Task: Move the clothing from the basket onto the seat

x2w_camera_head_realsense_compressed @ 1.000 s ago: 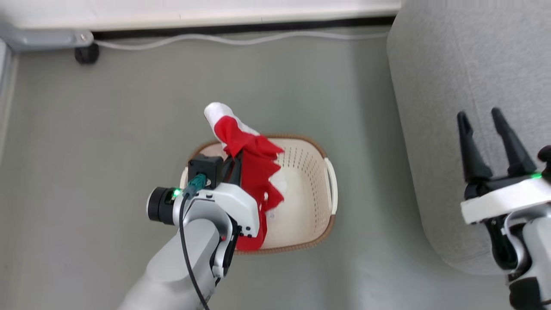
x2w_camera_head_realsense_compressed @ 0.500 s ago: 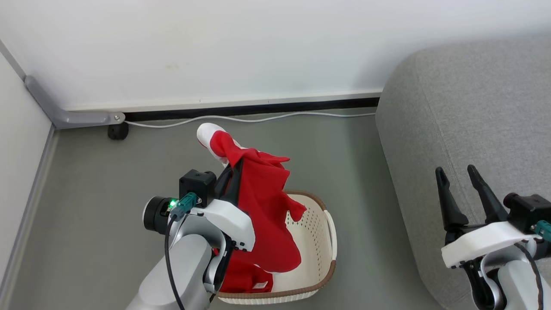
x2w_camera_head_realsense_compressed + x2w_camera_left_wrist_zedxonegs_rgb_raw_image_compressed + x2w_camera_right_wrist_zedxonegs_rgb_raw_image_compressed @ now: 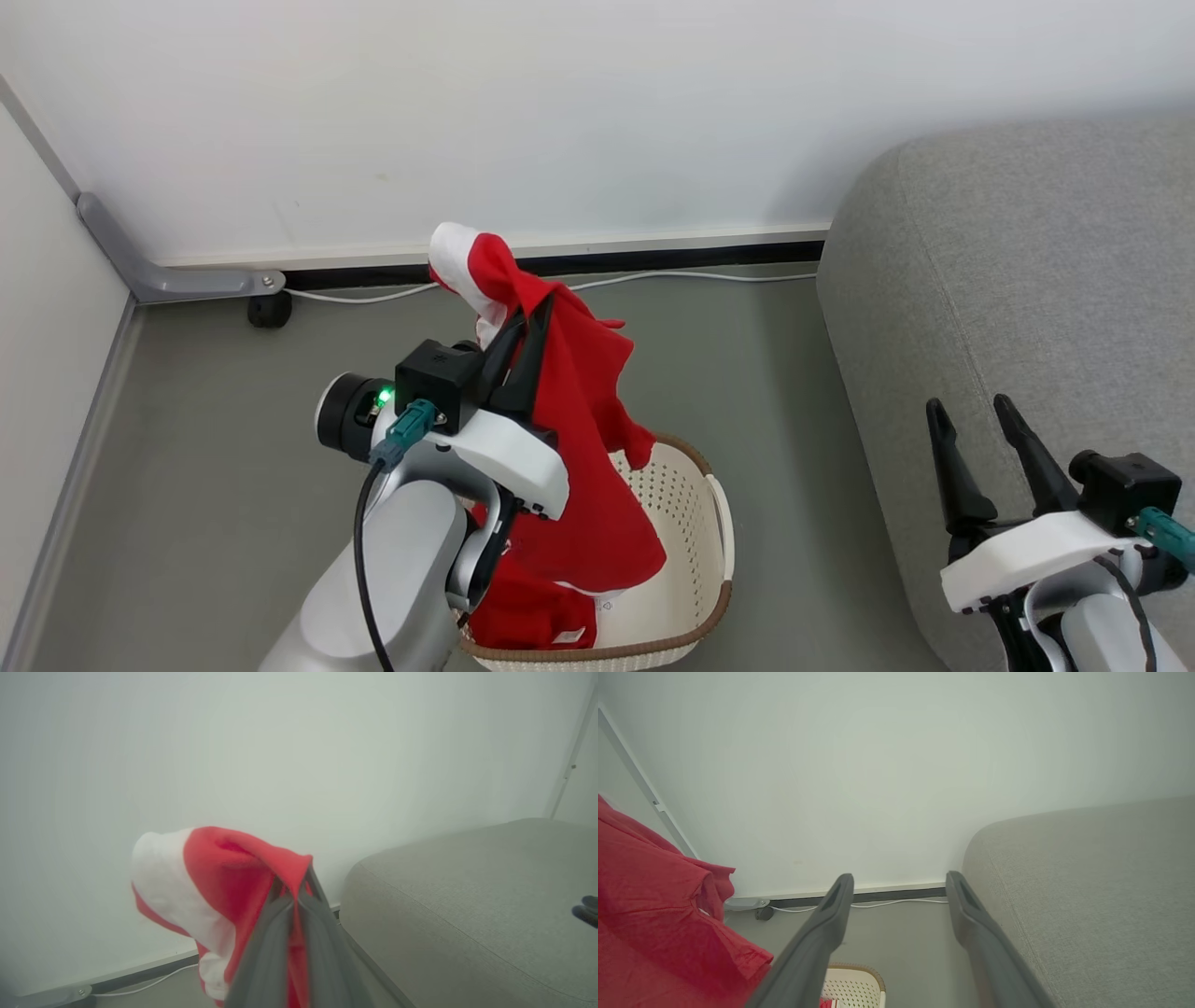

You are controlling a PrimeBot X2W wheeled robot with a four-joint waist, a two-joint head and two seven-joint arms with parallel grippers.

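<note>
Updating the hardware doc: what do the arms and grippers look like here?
Pale grey forearms, white wrist shells. Left gripper and right gripper: two long tapered dark jaws, black box camera, teal connector. Black cable and green light on the left wrist.

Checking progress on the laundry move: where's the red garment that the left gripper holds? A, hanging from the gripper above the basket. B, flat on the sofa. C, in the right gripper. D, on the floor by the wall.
A: the left gripper is shut on the red garment, which hangs over the basket, apart from the sofa.
</note>
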